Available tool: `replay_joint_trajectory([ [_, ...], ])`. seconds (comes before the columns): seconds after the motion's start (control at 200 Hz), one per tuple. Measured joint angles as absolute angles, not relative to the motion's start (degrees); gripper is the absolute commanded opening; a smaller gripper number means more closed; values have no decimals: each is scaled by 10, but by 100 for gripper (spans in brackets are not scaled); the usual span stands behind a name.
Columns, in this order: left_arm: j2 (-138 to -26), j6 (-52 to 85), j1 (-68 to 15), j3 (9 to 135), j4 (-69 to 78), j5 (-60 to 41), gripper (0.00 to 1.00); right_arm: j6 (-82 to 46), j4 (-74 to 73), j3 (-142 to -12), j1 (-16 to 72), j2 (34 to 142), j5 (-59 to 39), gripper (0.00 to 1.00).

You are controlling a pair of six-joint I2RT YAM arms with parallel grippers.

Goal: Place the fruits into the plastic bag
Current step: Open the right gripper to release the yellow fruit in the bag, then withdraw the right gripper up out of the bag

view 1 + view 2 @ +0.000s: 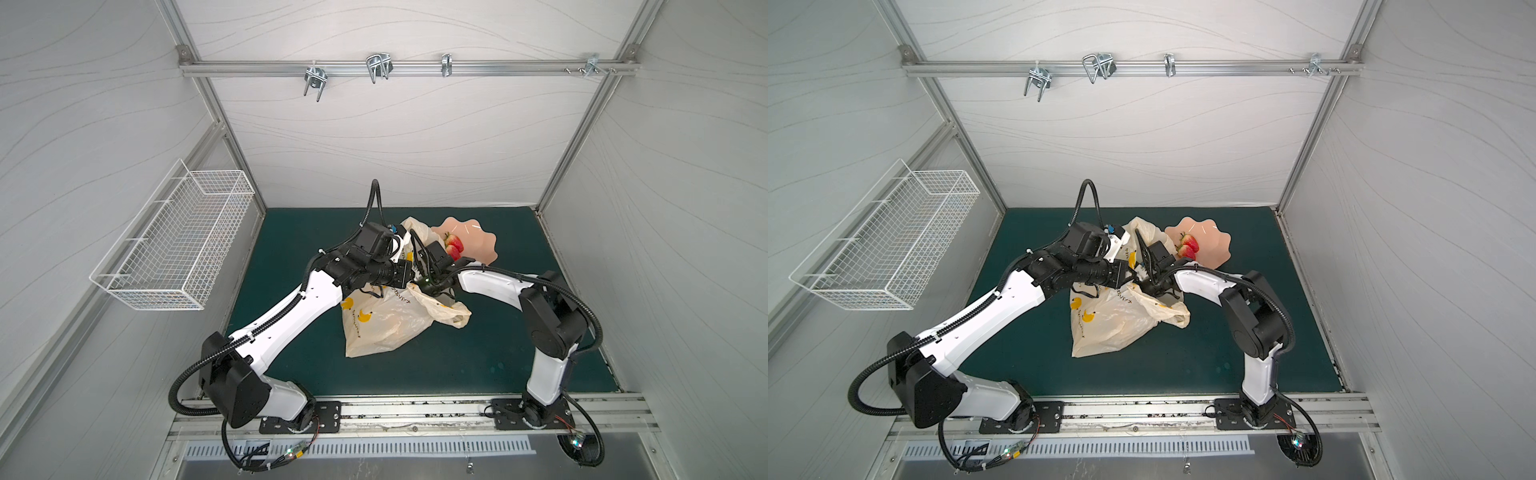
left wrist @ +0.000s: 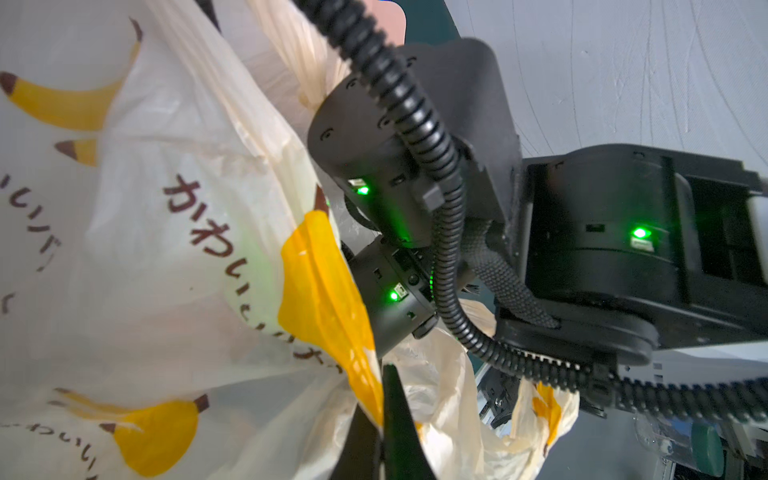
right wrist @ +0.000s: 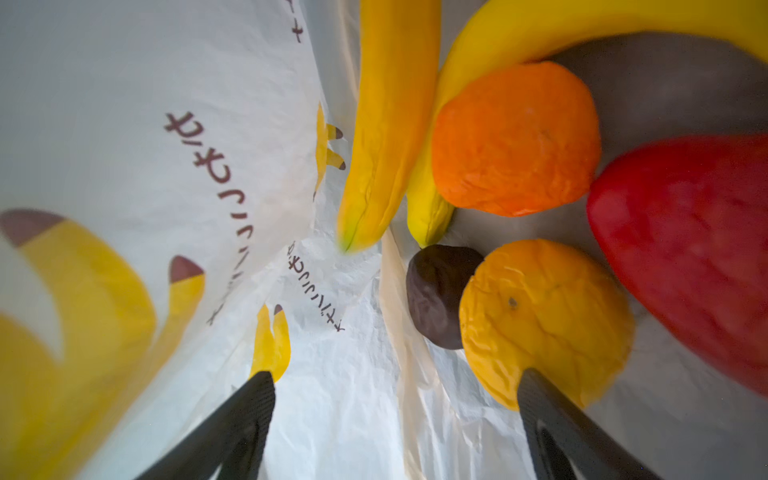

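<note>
Strawberries (image 1: 454, 248) on the pink dish (image 1: 478, 237) look light, squashy: grip mid-body. Left jaws clamp the flimsy plastic bag (image 1: 386, 328) by its rim; right jaws apart inside.

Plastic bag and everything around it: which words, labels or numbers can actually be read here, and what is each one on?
"かわいい": dark print on the plastic bag, left wrist view; the line then creases away and ends in "ナ".
Right wrist view: the same print shows mirrored through the bag wall, not cleanly readable.
Both top views: the bag lettering is too small to read.
Nothing else readable.
</note>
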State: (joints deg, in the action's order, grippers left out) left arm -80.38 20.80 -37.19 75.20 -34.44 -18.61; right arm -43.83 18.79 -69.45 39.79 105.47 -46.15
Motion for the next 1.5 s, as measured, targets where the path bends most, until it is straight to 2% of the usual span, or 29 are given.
replay_joint_trajectory([
  [0.47, -797, 219, -372, 748, -345, -171, 0, -429, 211, -646, 352, 969, -426, 98],
  [1.501, -794, 228, -372, 743, -345, -160, 0, -399, 263, -568, 285, 807, -390, 99],
])
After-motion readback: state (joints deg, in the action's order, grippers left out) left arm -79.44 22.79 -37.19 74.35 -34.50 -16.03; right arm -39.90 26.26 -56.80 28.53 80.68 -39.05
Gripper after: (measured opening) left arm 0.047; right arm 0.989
